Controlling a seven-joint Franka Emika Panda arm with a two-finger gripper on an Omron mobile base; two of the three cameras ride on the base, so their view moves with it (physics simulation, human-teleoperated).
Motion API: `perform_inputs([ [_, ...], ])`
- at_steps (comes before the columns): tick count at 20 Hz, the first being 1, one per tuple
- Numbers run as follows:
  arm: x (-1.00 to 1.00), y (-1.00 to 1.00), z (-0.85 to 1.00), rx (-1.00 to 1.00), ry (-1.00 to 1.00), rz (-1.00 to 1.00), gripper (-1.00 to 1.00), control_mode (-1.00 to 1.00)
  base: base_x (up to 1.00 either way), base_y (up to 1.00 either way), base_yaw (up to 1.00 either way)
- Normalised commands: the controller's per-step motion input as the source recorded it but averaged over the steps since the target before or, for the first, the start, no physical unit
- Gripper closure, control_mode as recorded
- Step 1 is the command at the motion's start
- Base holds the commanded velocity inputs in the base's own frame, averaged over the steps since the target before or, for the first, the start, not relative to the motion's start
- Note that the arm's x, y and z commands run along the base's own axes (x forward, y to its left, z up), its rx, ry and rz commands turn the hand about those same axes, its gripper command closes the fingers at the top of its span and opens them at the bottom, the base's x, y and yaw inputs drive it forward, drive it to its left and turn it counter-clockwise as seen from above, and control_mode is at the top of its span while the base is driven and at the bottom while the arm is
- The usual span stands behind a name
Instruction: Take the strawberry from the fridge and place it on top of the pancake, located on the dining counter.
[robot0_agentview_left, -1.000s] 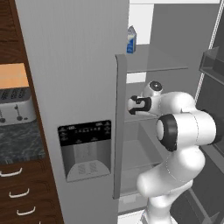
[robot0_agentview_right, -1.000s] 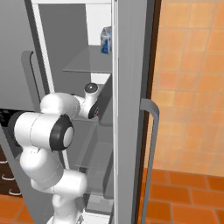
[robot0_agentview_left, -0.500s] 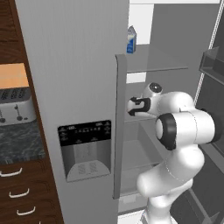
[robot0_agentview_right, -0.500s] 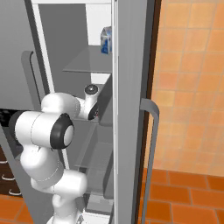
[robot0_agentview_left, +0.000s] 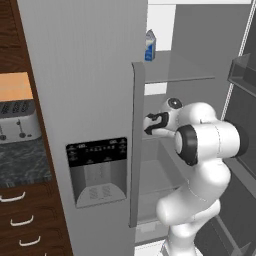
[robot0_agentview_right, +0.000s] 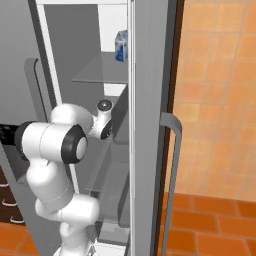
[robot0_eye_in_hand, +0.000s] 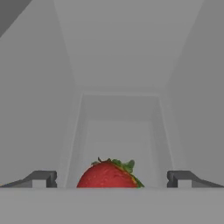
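Inside the open grey fridge (robot0_agentview_left: 85, 75) my arm reaches over a middle shelf. In the hand view the red strawberry (robot0_eye_in_hand: 108, 175), with green leaves on top, lies on the grey shelf floor between my two dark fingertips (robot0_eye_in_hand: 40, 178). My gripper (robot0_eye_in_hand: 111, 179) is open, with a wide gap on each side of the fruit. In the left base view the hand (robot0_agentview_left: 156, 123) disappears behind the shut left door's edge. In the right base view the wrist (robot0_agentview_right: 106, 127) goes behind the open right door (robot0_agentview_right: 150, 125). The pancake and the dining counter are out of view.
A small blue and white carton (robot0_agentview_left: 149, 46) stands on the glass shelf above the hand. The fridge's side walls stand close on both sides. A toaster (robot0_agentview_left: 17, 125) sits on the dark speckled counter at left, above drawers. An orange tiled wall (robot0_agentview_right: 220, 95) lies to the right.
The hand has edged slightly deeper into the fridge shelf. The jaws have stayed wide apart.
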Motion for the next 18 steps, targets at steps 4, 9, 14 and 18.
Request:
perform_inputs([
  [4,0.07,0.02,-0.23,0.0,0.0,0.0,1.0,-1.0,0.0,0.0,0.0],
  [9,0.0,0.01,-0.21,0.0,0.0,0.0,1.0,-1.0,0.0,0.0,0.0],
  [14,-0.13,0.0,-0.17,0.0,0.0,0.0,1.0,-1.0,0.0,0.0,0.0],
  [18,-0.94,0.0,0.46,0.0,-0.09,-0.06,1.0,-1.0,0.0,0.0,0.0],
])
